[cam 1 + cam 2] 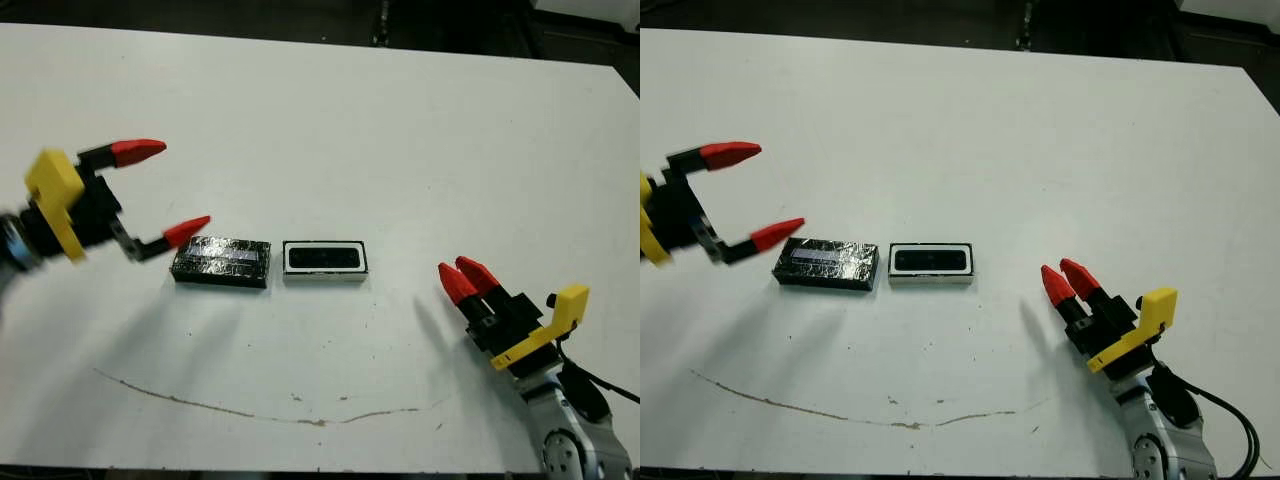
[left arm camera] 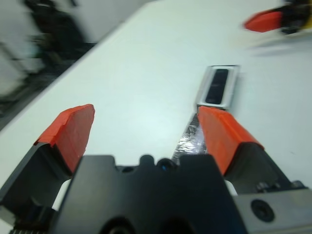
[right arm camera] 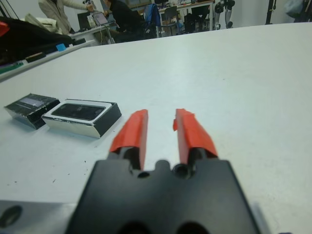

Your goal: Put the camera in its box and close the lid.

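The camera lies flat inside the box, which sits mid-surface with its open face up, so only closing appears left. The lid rests on the white surface just beside the box, toward the robot's left, within reach of the left pincer, whose fingers are spread wide near it, probably ready to take it. The right pincer, fingers nearly together and empty, waits well apart. No legible writing or brand shows.
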`<state>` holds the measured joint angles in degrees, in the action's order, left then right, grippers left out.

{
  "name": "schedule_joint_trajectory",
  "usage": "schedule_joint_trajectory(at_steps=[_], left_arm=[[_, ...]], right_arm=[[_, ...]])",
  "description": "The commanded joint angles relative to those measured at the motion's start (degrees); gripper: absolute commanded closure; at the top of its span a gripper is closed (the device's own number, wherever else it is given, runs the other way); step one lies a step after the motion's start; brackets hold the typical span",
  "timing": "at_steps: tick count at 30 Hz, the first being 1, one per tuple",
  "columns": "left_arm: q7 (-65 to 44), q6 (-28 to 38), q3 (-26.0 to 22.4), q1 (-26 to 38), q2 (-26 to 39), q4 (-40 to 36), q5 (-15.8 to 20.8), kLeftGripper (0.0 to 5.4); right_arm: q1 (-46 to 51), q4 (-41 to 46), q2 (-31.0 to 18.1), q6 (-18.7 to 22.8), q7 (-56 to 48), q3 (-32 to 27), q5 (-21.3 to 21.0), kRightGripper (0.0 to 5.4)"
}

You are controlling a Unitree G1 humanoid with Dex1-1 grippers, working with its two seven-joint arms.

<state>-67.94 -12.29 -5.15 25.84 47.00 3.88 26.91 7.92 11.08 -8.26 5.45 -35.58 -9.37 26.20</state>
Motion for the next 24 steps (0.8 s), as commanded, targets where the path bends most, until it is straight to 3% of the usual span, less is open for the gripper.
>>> schedule_joint_trajectory(at_steps=[1, 7, 13, 18, 24], left_arm=[[-6.09, -3.95, 3.16, 4.43, -0.18, 5.42, 0.69, 0.00], [-14.34, -6.73, 8.93, 11.02, -0.89, 11.53, -1.69, 0.00], [-20.51, -2.95, 12.12, 14.79, -4.54, 17.95, -4.20, 0.00], [-18.72, -6.60, 13.18, 14.07, -5.41, 14.69, -5.55, 0.00], [-18.81, -4.41, 14.63, 13.23, -6.23, 13.66, -8.00, 0.00]], right_arm=[[0.36, -0.85, -1.11, -0.65, 0.35, 0.28, -0.43, 4.54], [0.56, -0.32, -1.38, -0.14, 1.76, 1.03, -0.40, 5.39], [0.65, -0.35, -1.86, -1.06, 2.09, 1.34, -1.08, 5.39], [0.90, -0.31, -1.82, -1.20, 2.56, 1.58, -1.29, 5.39], [0.93, -0.30, -2.07, -0.62, 2.42, 1.64, -0.91, 5.39]])
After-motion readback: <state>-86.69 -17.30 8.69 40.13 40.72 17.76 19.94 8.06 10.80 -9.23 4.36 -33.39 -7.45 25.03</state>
